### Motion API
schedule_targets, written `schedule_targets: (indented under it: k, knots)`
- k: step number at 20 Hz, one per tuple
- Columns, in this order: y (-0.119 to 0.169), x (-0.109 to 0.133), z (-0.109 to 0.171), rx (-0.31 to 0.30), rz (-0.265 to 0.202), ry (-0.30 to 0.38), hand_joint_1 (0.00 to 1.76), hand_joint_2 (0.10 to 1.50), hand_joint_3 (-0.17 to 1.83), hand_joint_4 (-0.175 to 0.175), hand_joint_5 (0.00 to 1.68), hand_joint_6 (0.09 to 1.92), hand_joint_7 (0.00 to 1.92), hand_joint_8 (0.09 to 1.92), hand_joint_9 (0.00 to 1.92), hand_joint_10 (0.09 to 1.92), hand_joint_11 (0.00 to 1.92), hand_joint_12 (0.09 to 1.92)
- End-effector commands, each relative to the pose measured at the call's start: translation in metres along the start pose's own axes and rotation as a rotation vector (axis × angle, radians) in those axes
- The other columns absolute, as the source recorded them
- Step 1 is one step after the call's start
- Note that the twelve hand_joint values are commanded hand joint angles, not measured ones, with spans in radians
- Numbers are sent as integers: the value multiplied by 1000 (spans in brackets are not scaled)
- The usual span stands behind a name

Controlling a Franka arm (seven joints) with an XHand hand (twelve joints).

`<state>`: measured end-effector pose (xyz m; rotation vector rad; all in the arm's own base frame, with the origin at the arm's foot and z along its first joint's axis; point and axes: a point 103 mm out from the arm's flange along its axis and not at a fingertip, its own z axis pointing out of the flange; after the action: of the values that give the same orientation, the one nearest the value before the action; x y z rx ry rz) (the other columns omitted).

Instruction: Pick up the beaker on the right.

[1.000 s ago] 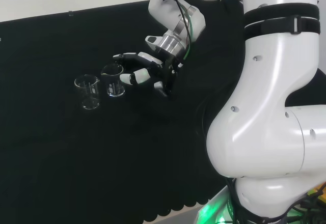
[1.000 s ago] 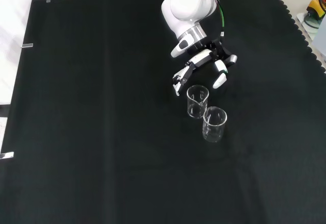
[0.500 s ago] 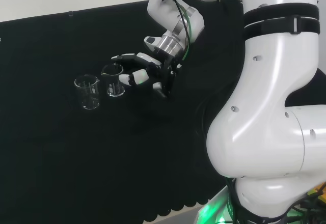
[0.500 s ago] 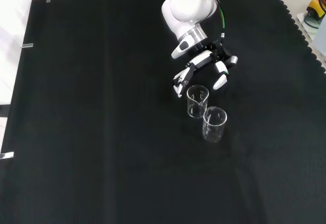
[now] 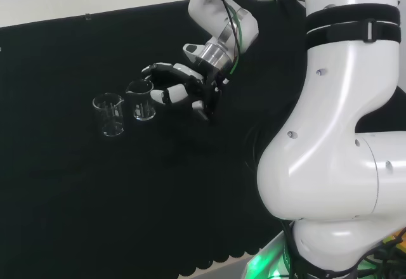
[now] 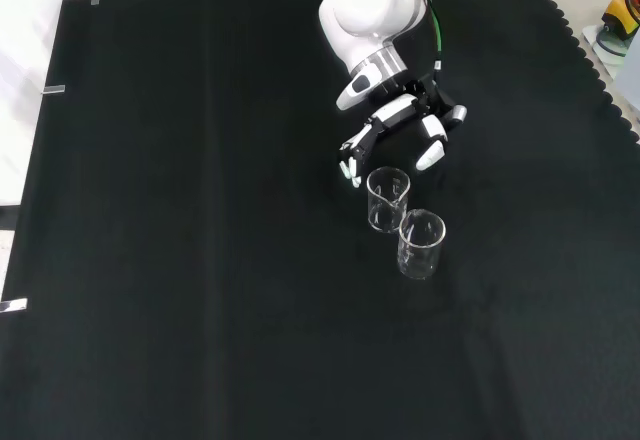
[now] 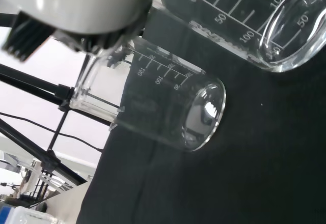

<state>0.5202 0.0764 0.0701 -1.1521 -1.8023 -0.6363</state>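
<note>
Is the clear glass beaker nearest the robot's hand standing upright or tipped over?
Upright. The clear glass beaker nearest the hand stands on its base on the black cloth, round rim facing up, beside the second beaker.

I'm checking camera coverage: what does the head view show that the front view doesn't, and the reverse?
Head view alone: the arm's big white links at its right. Front view alone: the cloth's upper left corner with white floor beside it. Both: the hand, fingers spread beside the nearer beaker, the second beaker standing beyond it, neither one held.

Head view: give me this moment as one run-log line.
phase: approach | hand: open, fingers spread beside right-hand clear glass beaker, not gripping | left-hand clear glass beaker: upright, untouched | both on black cloth
</note>
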Motion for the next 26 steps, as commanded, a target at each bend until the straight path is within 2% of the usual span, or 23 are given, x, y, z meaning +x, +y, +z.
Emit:
schedule_targets:
  k: [1,4,9,26]
  knots:
    - [1,2,-1,21,-4,-10,994,329,1235,-29,230,488,310,706,415,555,0,1224]
    - [2,1,3,37,2,-26,986,323,1232,-25,242,338,259,662,348,571,0,1173]
    - [5,-1,11,47,7,-33,982,320,1226,-22,254,245,239,629,322,571,0,1151]
    - [20,-6,22,49,-1,-8,985,315,1207,-18,295,217,255,619,322,569,0,1142]
